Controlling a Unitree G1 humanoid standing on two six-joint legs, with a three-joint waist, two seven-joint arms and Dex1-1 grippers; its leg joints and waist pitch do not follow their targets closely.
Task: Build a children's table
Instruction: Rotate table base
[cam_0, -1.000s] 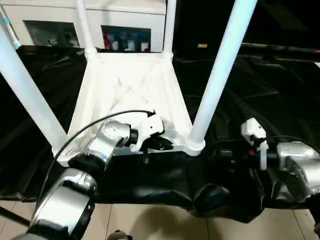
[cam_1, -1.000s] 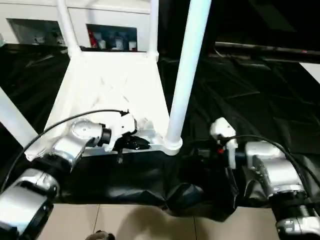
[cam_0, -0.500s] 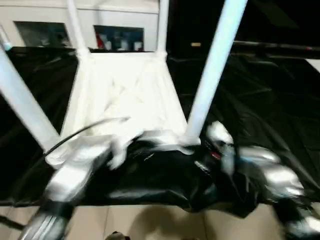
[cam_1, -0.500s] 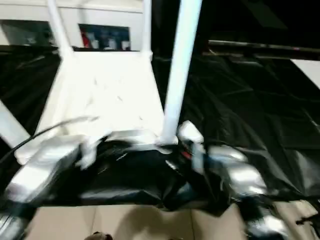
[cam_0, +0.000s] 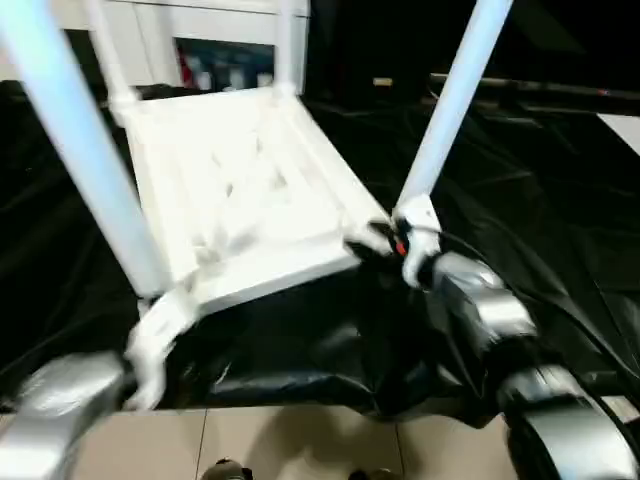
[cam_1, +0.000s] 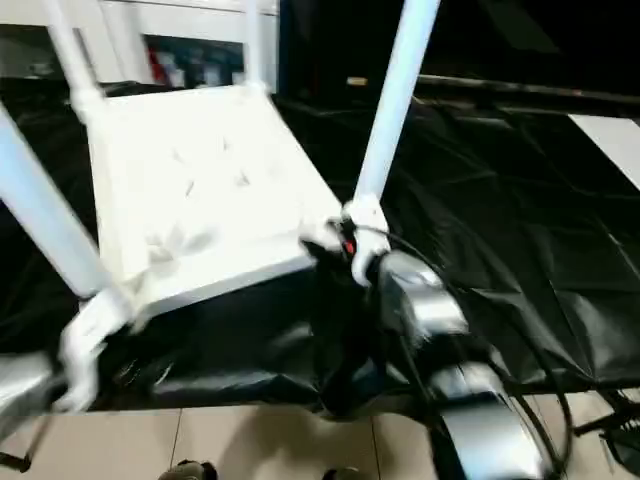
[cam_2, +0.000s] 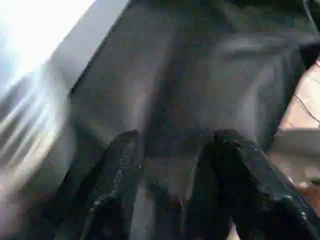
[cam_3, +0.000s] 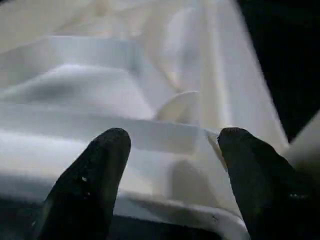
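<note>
Upturned tabletop on black sheet, 4 legs up; both end effectors released.

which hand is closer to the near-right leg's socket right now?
Right. The right hand is at the tabletop edge beside the near-right leg base, fingers open. The left hand hangs open over the black sheet, off the near-left corner.

Motion blur smears all my views. My tabletop glares bright white; the black sheet stays dim. My left wrist view is dark.
</note>
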